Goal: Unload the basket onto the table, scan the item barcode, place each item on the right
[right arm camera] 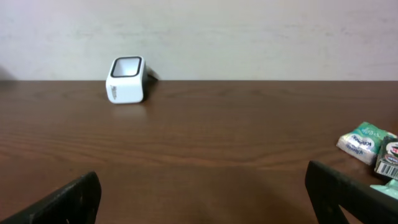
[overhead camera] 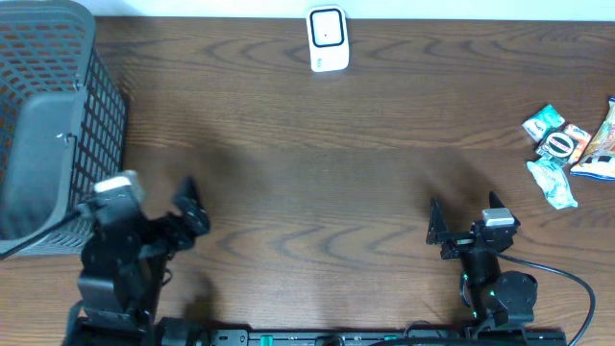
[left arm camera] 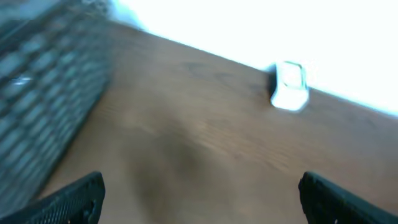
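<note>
No writing here reads clearly. The packets (overhead camera: pixel 567 144) on the right side of the counter (overhead camera: pixel 307 173) carry print too small to make out. From the right wrist view the teal packet (right arm camera: pixel 365 140) shows white script, and the black-and-white one just beside it has what looks like a barcode strip. The scanner (overhead camera: pixel 327 38) shows no legible mark.

Both arms are raised at the near edge, well apart from each other. The left hand (overhead camera: pixel 192 213) is beside the basket (overhead camera: pixel 58 125) and angled toward the far right. Its fingers are spread wide, with nothing between them. The right hand (overhead camera: pixel 466 226) points straight at the far edge, also released and empty. In each wrist view the dark fingertips show only at the bottom corners, over bare wood.

The counter is dark brown wood with a wavy grain. The scanner is a small white rounded block with a dark-framed window on its slanted face. It stands at the far edge, mid-counter, by the pale wall. The basket is dark grey plastic mesh with straight walls, at the far left. The packets are crinkled, glossy wrappers lying loosely together, touching, near the right edge.
</note>
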Robot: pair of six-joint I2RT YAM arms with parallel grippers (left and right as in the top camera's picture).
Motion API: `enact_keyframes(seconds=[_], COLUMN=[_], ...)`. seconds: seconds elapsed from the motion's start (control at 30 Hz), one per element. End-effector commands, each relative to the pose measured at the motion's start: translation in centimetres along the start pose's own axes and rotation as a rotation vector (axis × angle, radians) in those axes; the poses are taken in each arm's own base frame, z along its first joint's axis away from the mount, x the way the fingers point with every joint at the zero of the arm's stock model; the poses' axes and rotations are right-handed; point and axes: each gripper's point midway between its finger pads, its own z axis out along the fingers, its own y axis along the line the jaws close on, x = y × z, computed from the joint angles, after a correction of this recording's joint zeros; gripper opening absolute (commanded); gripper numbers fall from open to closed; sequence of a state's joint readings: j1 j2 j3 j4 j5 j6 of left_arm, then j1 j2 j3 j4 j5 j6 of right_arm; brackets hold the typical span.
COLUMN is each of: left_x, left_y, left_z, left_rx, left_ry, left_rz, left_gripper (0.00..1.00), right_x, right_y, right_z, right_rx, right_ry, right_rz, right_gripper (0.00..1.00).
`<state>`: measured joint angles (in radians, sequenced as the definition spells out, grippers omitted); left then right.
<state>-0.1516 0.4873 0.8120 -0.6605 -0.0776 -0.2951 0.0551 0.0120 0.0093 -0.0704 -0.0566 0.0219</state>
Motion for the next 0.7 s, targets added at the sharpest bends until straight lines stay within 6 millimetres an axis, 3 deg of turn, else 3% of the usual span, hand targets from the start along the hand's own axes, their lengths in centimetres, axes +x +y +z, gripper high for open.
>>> enact_keyframes(seconds=[0.0,0.1,0.4,0.67], left_x=[3.5,5.4,6.1,6.0], left_y=[-1.5,-0.8,-0.2,-0.4], left_z=[0.5,0.8,1.0,2.4], left_rx=[0.141,0.138,0.159,0.19], left_ry=[0.048,0.057,-0.071,-0.192], left_rz=[0.191,0.191,0.177,0.17], left_gripper=[0.98,0.98,0.98,0.98], right_x=[0.1,0.1,0.1,0.1], right_y=[0.2,0.2,0.2,0.2], right_z=[0.0,0.0,0.0,0.0], right_rx=[-0.009,-0.009,-0.009,-0.009], right_ry=[-0.002,-0.001,-0.002,-0.002], right_rz=[0.014,0.014,0.014,0.014], right_gripper=[0.99,0.99,0.99,0.99])
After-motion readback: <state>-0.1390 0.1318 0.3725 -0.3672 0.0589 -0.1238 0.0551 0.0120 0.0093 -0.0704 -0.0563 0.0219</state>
